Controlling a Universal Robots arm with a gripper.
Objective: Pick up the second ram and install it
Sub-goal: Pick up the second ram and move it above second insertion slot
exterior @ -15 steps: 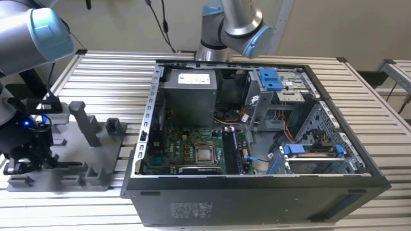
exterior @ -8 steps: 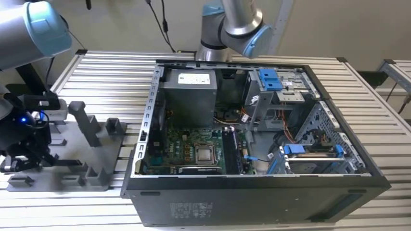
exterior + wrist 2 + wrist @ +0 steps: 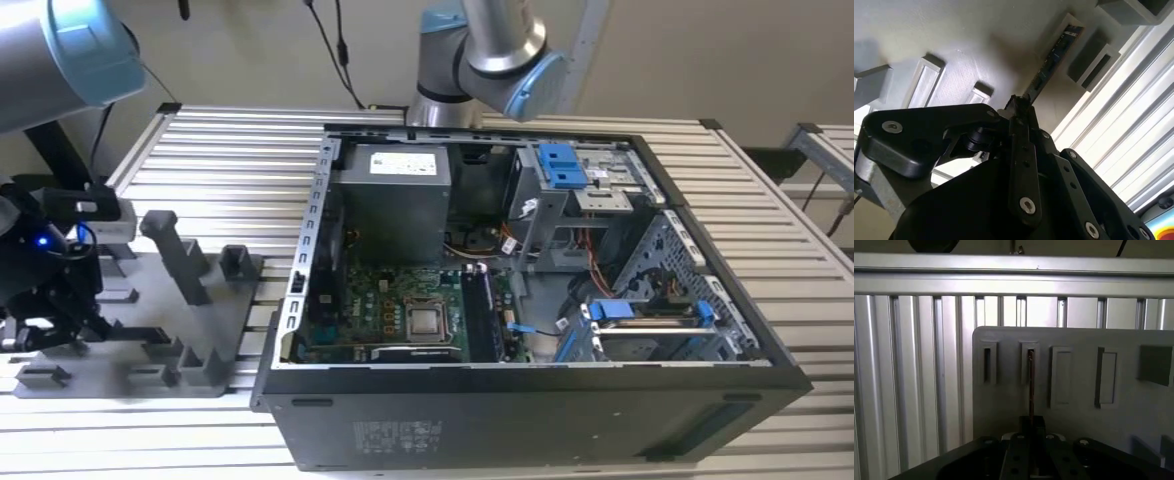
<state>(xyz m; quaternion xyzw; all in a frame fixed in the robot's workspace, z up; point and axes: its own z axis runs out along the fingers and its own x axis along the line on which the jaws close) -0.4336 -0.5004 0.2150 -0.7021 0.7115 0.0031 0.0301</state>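
Observation:
The second ram (image 3: 1054, 60) is a thin dark stick standing on its edge in a slot of the grey fixture plate (image 3: 979, 45). In the first wrist view the second ram (image 3: 1030, 382) appears edge-on as a narrow line, rising from the plate (image 3: 1079, 415). My gripper (image 3: 1016, 106) has its black fingers closed against the near end of the stick, one on each side, as also seen at the gripper (image 3: 1032, 424). In the exterior view the gripper (image 3: 47, 300) hangs over the fixture plate (image 3: 134, 375) at the far left, apart from the open computer case (image 3: 747, 345).
Upright grey pegs (image 3: 180, 255) stand on the fixture plate beside the gripper. Inside the case lie the black memory slots (image 3: 487, 310), the grey power-supply box (image 3: 394, 200) and blue drive brackets (image 3: 561, 165). The arm's base (image 3: 461, 70) stands behind the case on the slatted aluminium table (image 3: 214, 150).

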